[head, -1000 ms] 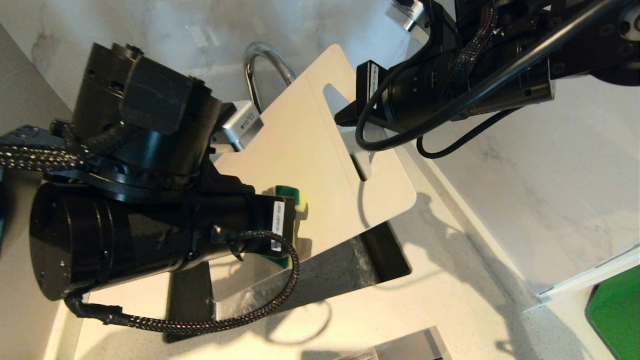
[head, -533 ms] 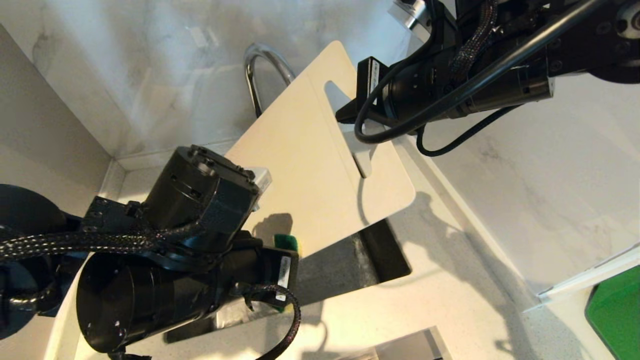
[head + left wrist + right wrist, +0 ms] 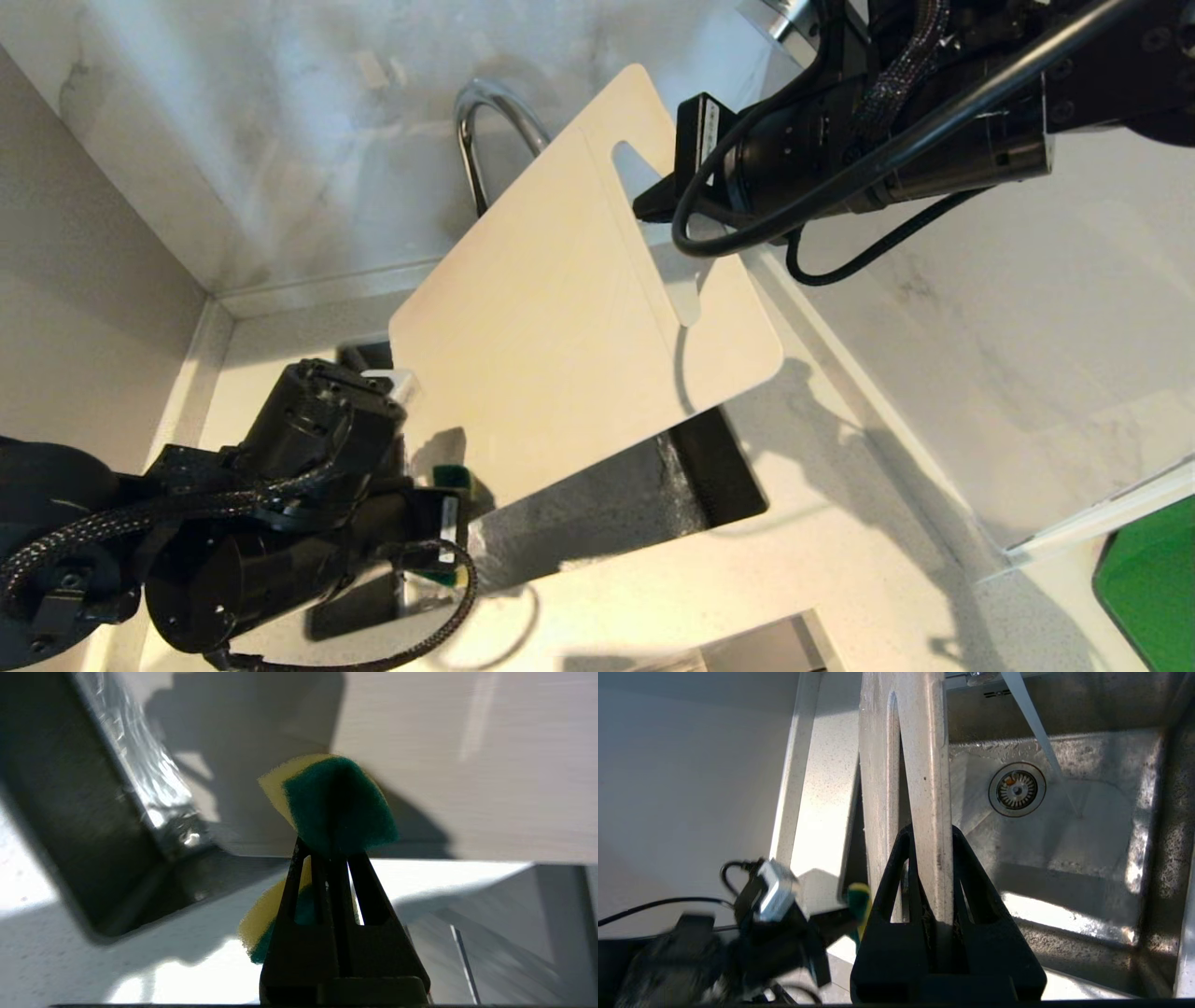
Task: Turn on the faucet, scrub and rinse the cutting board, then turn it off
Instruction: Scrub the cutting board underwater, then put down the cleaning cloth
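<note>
Tilting over the sink (image 3: 719, 485), the cutting board (image 3: 560, 327) is pinched by the right gripper (image 3: 653, 201) at upper right; a sponge (image 3: 334, 805) is squeezed by the left gripper (image 3: 329, 851) at lower left.

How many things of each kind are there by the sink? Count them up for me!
Cutting board: 1
Sponge: 1
Faucet: 1
Sink: 1
Green slab: 1
Robot end effectors: 2, the left end effector and the right end effector
Total: 7
</note>
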Available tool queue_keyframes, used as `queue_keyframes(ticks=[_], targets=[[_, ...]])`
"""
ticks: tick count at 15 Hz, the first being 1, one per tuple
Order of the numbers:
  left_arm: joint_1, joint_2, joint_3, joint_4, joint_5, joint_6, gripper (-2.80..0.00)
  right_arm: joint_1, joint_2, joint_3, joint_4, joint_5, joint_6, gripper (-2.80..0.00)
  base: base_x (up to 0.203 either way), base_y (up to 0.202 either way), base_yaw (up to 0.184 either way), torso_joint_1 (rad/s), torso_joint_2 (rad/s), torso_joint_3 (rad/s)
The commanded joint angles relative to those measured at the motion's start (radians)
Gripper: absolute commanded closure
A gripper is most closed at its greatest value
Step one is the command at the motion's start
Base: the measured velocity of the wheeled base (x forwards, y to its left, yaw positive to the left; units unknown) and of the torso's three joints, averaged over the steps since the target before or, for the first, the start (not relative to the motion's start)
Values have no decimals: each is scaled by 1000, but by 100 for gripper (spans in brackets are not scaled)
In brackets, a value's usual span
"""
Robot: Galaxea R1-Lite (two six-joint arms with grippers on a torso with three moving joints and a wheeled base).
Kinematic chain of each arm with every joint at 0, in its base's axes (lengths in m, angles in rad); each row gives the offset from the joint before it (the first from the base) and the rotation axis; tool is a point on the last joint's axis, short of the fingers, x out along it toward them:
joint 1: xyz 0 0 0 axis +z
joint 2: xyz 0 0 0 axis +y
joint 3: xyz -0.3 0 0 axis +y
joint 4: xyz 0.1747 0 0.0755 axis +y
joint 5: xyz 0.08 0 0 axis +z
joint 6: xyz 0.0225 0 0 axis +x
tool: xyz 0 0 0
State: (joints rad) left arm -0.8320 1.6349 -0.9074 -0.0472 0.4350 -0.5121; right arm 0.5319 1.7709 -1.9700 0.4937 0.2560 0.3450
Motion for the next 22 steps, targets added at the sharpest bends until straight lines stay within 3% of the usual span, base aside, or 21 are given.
queue_keyframes(ticks=[1,4,7,10,15,20,22], targets=[[76,-50,128,-49,-33,-3,0,0,-3,0,3,2,2,0,0,0,0,0,0,0],[202,-72,252,-165,-73,1,0,-3,-4,0,3,2,2,0,0,0,0,0,0,0],[230,-80,325,-239,-78,5,0,-3,-10,-1,5,2,2,0,0,0,0,0,0,0],[292,-94,323,-240,-81,9,0,-4,-19,0,8,2,2,0,0,0,0,0,0,0],[421,-122,311,-330,-103,114,0,-3,-25,3,8,2,2,0,0,0,0,0,0,0],[612,-150,301,-333,-218,184,0,-3,-27,2,8,2,9,0,0,0,0,0,0,0],[636,-173,306,-327,-232,205,0,-3,-25,2,8,2,9,0,0,0,0,0,0,0]])
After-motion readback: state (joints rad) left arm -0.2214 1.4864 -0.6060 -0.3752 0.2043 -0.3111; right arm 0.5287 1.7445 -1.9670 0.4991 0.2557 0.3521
